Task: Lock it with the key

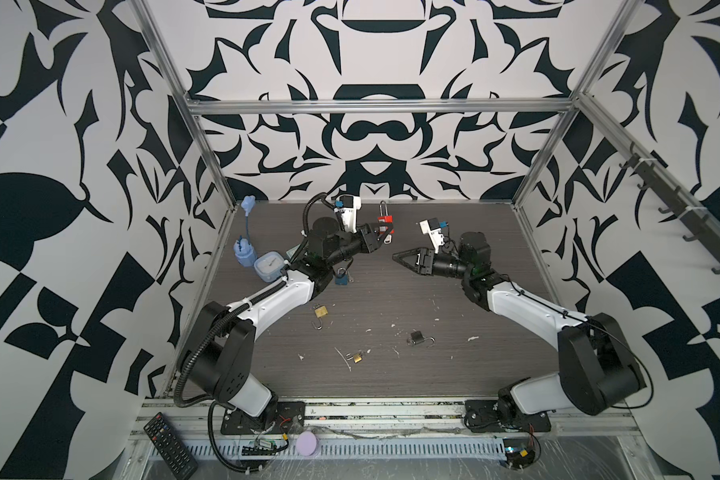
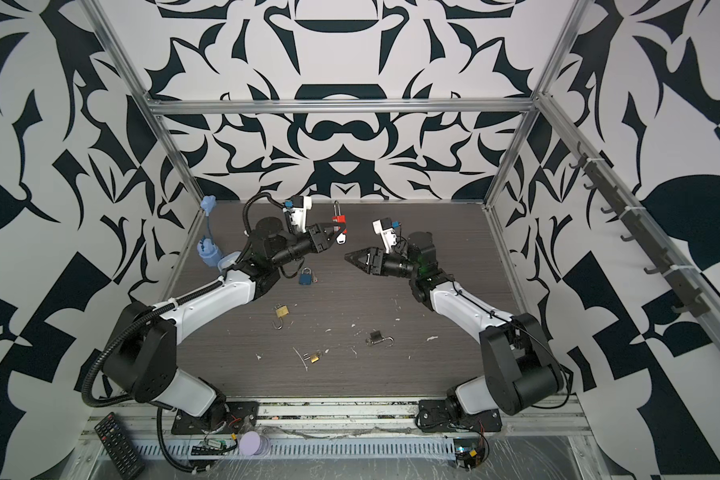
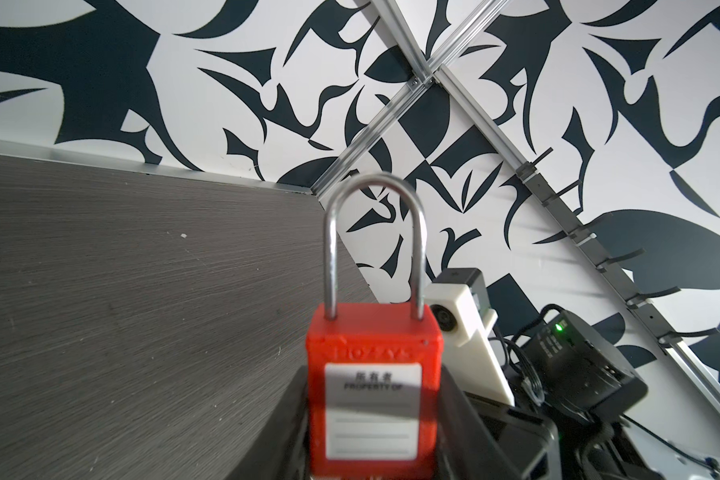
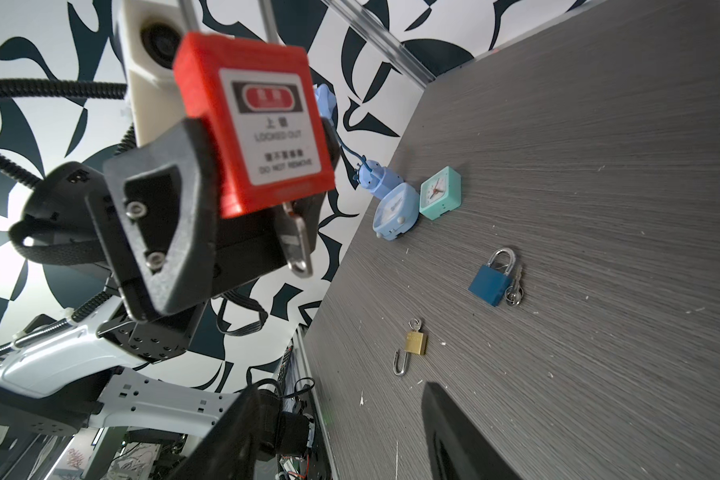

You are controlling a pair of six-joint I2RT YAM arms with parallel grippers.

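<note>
red padlock [image 1: 384, 220], one, clamped by the left gripper [image 1: 380, 233] above the far middle of the table [image 1: 433, 374], shackle up, one key [image 4: 296, 249] hanging from its underside. right gripper [image 1: 396, 257] faces it, jaws apart, empty. lying nearer: one blue padlock [image 4: 491, 282], two brass padlocks [image 1: 320, 311] [image 1: 356, 356], one dark padlock [image 1: 416, 336]. two small clocks [image 4: 395, 210] [image 4: 440, 193] sit far left.
</note>
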